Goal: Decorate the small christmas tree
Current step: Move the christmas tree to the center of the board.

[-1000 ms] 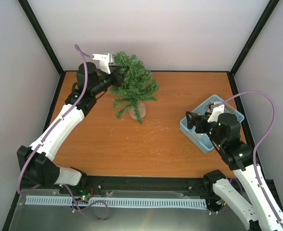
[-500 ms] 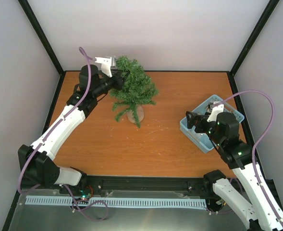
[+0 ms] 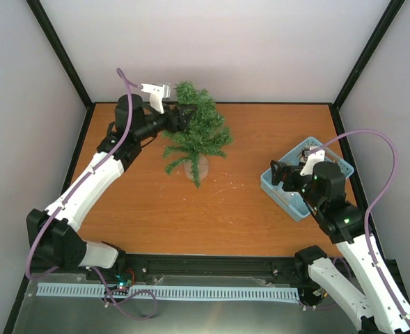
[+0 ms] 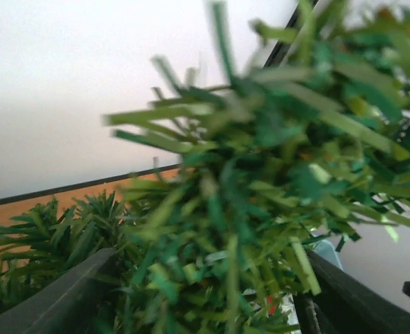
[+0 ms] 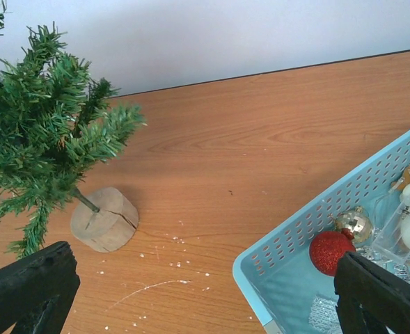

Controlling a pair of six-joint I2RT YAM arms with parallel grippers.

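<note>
Top external: my right gripper (image 3: 280,175) hangs spread wide over the basket's (image 3: 296,149) left edge. Farther back, my left gripper (image 3: 184,117) stands parted, needles between its fingers, at the tree's (image 3: 203,136) upper branches, back-left on the table (image 3: 246,209).

matt wood-grain table (image 5: 260,139), rough wood tree base (image 5: 105,219), plastic basket (image 5: 295,236) w/ glittery red bauble (image 5: 328,250)

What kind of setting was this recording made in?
Probably a robot test booth, not a home: plain white wall panels in black frame posts enclose an orange wood-grain tabletop, with a small green artificial christmas tree as prop.
</note>
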